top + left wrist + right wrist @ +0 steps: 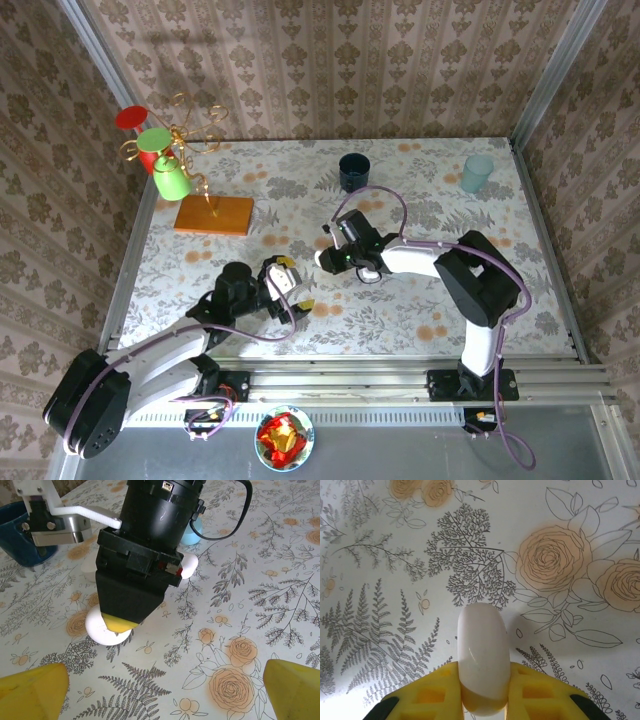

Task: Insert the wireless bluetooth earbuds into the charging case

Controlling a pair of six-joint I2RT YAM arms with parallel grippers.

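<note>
The right gripper point(485, 678) is starting to open around a smooth white pebble-shaped charging case point(482, 645), still between the yellow pads with its rounded end sticking out ahead of them. It sits low over the floral-printed tabletop point(280, 580), though I can't say whether it touches. From here the case looks closed, so I'd judge the job now is to hold it steady and level while the other arm works on the lid; the shell looks slippery, so the pinch shouldn't loosen. The left gripper point(161, 689) faces it with its jaws spread wide and nothing between them, the case lying ahead of it and a little to one side. Behind the right gripper lie a small white glossy piece point(188, 565) just beside its housing and a pale blue piece point(192, 531) further back. Both are too hidden to tell earbuds from spare cases.
</note>
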